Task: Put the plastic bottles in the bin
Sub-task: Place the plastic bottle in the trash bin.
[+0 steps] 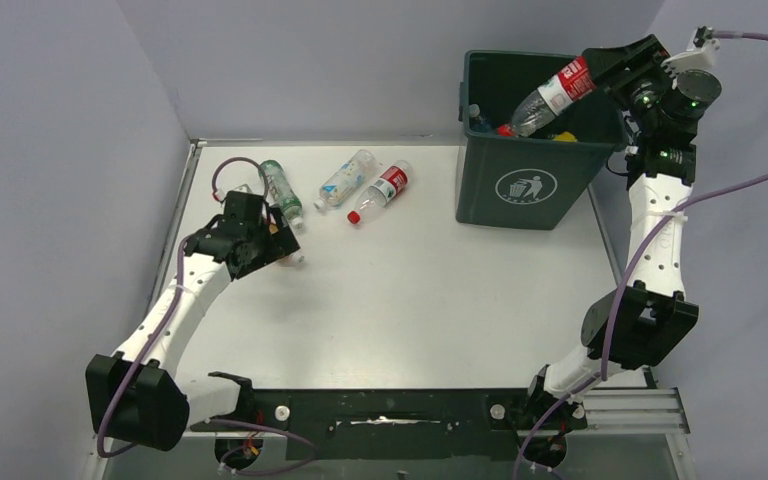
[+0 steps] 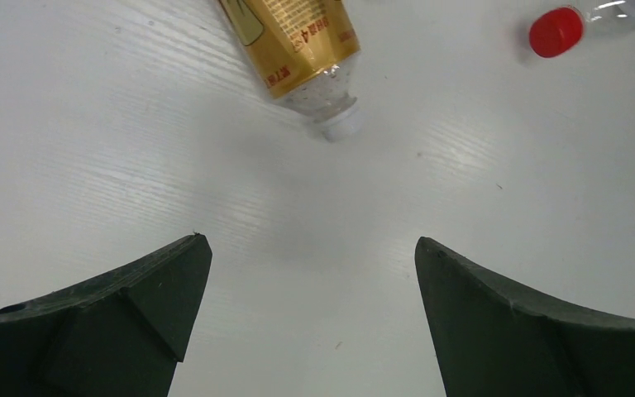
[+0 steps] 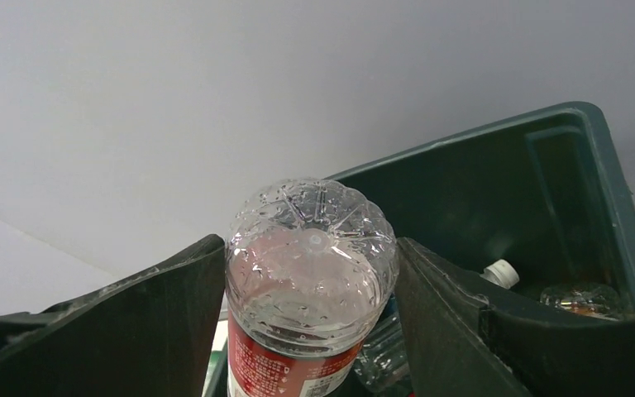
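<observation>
Where it stands at the far right corner of the worktop [image 1: 410,300], the bin [image 1: 525,185] holds several bottles [image 1: 477,118]. Above its opening the right gripper [image 3: 310,248] grips a red-labelled bottle [image 1: 550,95] near its base, neck tilted down. Near the far left corner the left gripper [image 2: 312,241] hovers spread wide, empty, a gold-labelled bottle [image 2: 298,41] just beyond its fingertips. A green-labelled bottle [image 1: 280,190], a blue-labelled bottle [image 1: 345,180] and a red-capped bottle [image 1: 385,188] lie toward the far edge.

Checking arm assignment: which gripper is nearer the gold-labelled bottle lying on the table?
Left. The left gripper hovers open just short of the gold-labelled bottle; the right gripper is far off, holding a red-labelled bottle over the bin.
</observation>
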Action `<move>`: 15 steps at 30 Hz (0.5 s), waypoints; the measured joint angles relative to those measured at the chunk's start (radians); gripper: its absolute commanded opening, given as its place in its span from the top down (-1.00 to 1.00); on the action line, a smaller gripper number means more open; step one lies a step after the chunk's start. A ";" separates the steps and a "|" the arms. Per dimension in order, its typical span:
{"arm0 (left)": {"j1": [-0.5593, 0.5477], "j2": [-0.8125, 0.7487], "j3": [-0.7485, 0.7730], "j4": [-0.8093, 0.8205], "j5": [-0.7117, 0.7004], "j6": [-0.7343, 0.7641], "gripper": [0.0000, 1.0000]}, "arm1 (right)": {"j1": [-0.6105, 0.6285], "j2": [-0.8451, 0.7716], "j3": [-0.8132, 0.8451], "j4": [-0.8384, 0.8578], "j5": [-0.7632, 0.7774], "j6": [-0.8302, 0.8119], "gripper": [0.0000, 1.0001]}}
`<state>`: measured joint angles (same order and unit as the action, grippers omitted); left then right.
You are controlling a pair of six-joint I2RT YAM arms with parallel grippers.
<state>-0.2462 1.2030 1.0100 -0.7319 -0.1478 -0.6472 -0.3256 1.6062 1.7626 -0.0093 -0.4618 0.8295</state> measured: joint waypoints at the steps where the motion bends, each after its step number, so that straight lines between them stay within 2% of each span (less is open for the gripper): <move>1: 0.010 0.010 0.000 -0.003 -0.009 -0.004 -0.95 | 0.000 0.006 0.000 -0.004 -0.001 -0.005 -0.62; 3: 0.028 0.033 0.000 -0.009 -0.026 -0.013 -0.96 | 0.000 0.017 0.000 -0.015 -0.002 -0.011 -0.87; 5: 0.044 0.053 0.000 -0.018 -0.041 -0.022 -0.95 | 0.000 0.027 0.000 -0.029 -0.002 -0.017 -0.99; 15: 0.137 0.089 0.000 -0.015 -0.086 -0.050 -0.95 | 0.000 -0.005 -0.020 -0.116 0.005 -0.074 -0.96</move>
<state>-0.1097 1.2919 1.0100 -0.7467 -0.2337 -0.6968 -0.3256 1.6012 1.7428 -0.1249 -0.4572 0.7555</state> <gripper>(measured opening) 0.976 0.980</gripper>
